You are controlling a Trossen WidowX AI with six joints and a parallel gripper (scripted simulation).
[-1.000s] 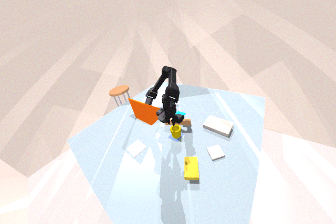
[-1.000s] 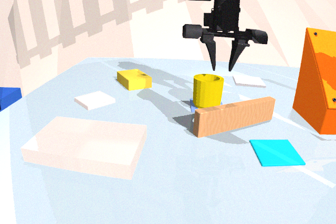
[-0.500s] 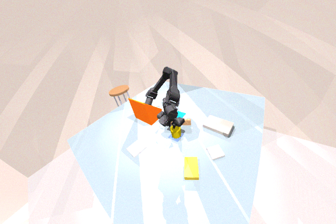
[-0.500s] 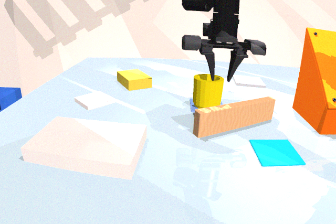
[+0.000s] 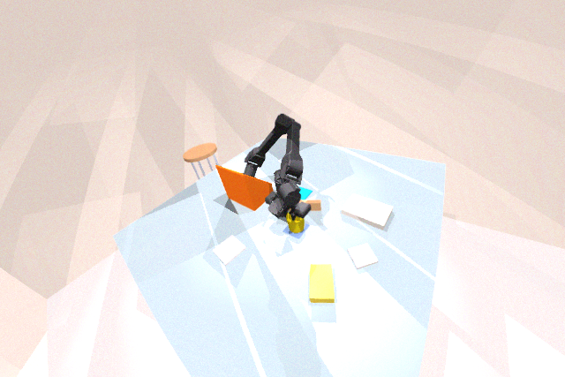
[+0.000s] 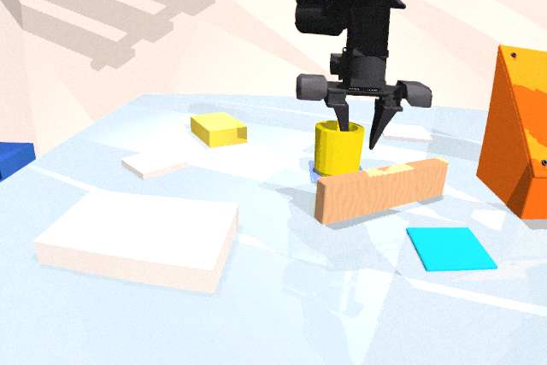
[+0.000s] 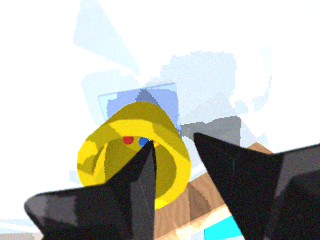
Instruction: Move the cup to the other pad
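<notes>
The yellow cup (image 5: 297, 225) (image 6: 338, 153) (image 7: 145, 111) stands upright on the blue pad (image 6: 313, 173) (image 7: 168, 99). A red marble (image 7: 128, 140) and a blue marble (image 7: 143, 142) show inside the cup; the near finger hides part of its inside. My gripper (image 6: 358, 138) (image 7: 173, 141) is open, pointing down at the cup's rim. One finger reaches into the cup's mouth and the other is outside its wall, with a gap between that finger and the wall. The cyan pad (image 5: 305, 192) (image 6: 450, 250) (image 7: 222, 228) is bare.
A low wooden bar (image 5: 313, 205) (image 6: 382, 193) stands between the two pads. An orange slanted block (image 5: 246, 190) (image 6: 503, 144) stands to one side. A large white slab (image 5: 367, 210) (image 6: 141, 232), a yellow block (image 5: 321, 282) (image 6: 218, 129) and two thin white tiles lie around.
</notes>
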